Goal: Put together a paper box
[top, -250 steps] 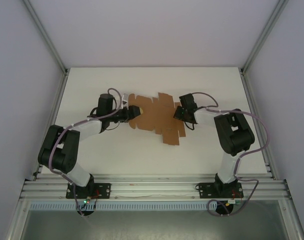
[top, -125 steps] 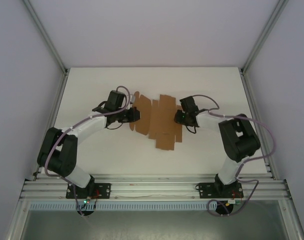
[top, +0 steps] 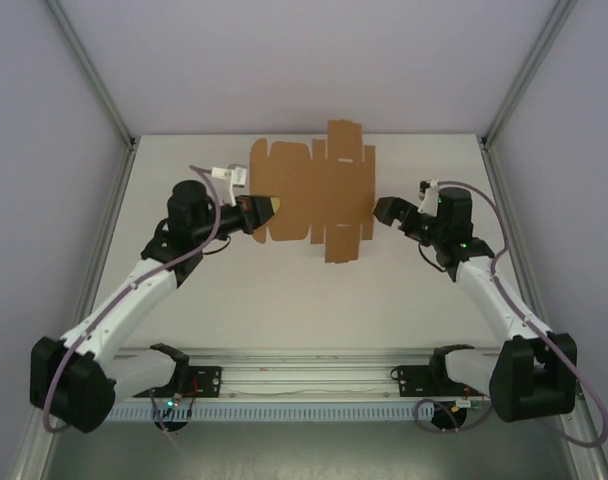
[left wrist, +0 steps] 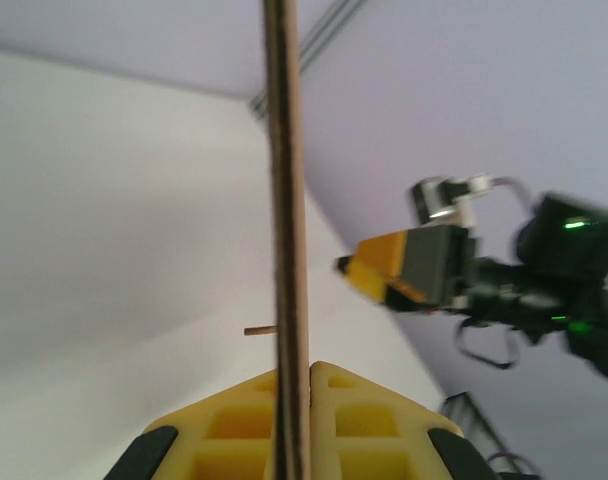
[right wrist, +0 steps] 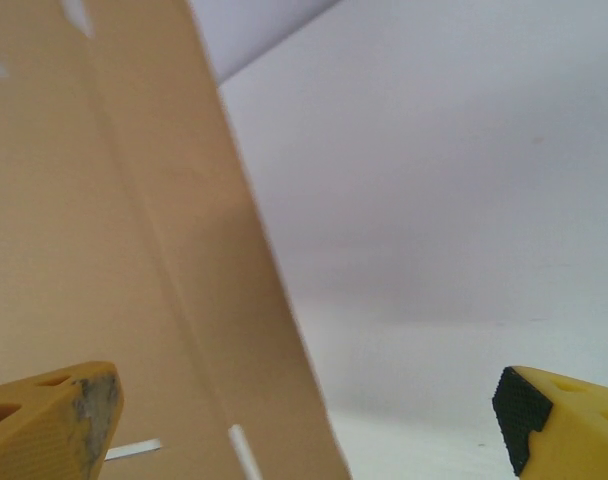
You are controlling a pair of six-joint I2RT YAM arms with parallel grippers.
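Observation:
The paper box is a flat brown die-cut cardboard sheet [top: 314, 190] with tabs and slots, held up off the table with its face toward the top camera. My left gripper [top: 266, 208] is shut on the sheet's left edge. In the left wrist view the sheet [left wrist: 284, 200] runs edge-on, straight up between the yellow fingertips [left wrist: 344, 400]. My right gripper [top: 384, 212] is open just right of the sheet's right edge. In the right wrist view the sheet [right wrist: 104, 250] fills the left side, its edge between the spread fingers [right wrist: 54, 420]. I cannot tell whether they touch it.
The white table [top: 284, 290] lies below, framed by aluminium posts at the back corners [top: 499, 120] and a rail along the near edge [top: 304, 380]. The right gripper's yellow fingers [left wrist: 399, 265] show beyond the sheet in the left wrist view.
The sheet has gone from tilted with its right edge near the table to held up in the air by the left gripper. Both arms have swung outward and up, and the right gripper has come off the sheet's right edge.

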